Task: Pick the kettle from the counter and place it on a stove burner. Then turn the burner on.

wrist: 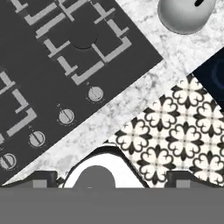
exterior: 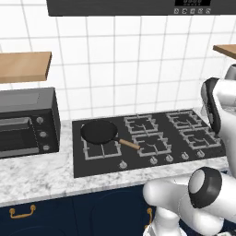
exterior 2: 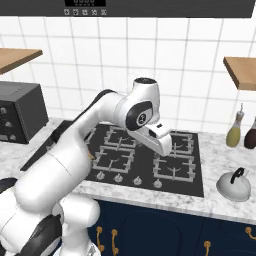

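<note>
One kettle (exterior 2: 234, 185) upright on worktop (exterior 2: 220, 200) right of cooktop (exterior 2: 150, 160), handle arching upward, tilted rightward. Claw (wrist: 112, 177) above front edge; spread not discernible.

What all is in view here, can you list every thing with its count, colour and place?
kettle: one, silvery grey, on counter right of the cooktop
counter: one, speckled white-grey
cooktop: one, black, five burners
stove burner: grey grate, front right, nearest the kettle
frying pan: one, black, left burner
knobs: row, silver, cooktop front edge
bottles: two, olive and dark, behind kettle
toaster oven: one, black, left
shelves: two, wooden, on wall
fingers: two, dark, above the counter's front edge
</note>
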Robot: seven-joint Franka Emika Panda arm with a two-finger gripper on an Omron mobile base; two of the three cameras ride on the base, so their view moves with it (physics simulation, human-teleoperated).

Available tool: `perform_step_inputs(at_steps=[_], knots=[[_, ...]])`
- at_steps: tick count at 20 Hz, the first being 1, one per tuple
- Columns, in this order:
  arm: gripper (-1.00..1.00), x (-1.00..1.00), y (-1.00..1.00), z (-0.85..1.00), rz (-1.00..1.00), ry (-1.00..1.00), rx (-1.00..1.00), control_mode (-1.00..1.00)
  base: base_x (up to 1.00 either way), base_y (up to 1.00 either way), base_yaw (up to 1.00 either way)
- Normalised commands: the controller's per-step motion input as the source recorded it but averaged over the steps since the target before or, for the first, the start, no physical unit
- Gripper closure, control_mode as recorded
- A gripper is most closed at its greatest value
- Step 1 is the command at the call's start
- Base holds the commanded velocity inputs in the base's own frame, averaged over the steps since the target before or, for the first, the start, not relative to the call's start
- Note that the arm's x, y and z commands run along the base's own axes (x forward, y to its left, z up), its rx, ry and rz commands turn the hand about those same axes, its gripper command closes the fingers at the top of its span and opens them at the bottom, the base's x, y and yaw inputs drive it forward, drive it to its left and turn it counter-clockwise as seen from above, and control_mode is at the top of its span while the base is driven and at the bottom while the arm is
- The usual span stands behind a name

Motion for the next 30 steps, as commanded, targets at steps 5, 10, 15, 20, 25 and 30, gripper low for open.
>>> perform_step_inputs(at_steps=[5,10,15,20,25,30], knots=[[-1.00,0.00,-1.00,-0.23,-0.27,0.12,0.00,-1.00,0.00,0.00,0.00],[-1.00,0.02,-1.00,-0.27,-0.19,0.08,0.01,-1.00,0.00,0.00,0.00],[-1.00,0.25,-1.00,-0.06,-0.03,0.01,0.11,-1.00,0.00,0.00,0.00],[-1.00,0.08,-1.00,0.00,0.00,0.00,0.09,-1.00,0.00,0.00,0.00],[-1.00,0.02,-0.41,-0.10,-0.03,0.04,0.01,-1.00,0.00,0.00,0.00],[-1.00,0.23,-0.07,-0.30,-0.01,0.01,0.00,-1.00,0.00,0.00,0.00]])
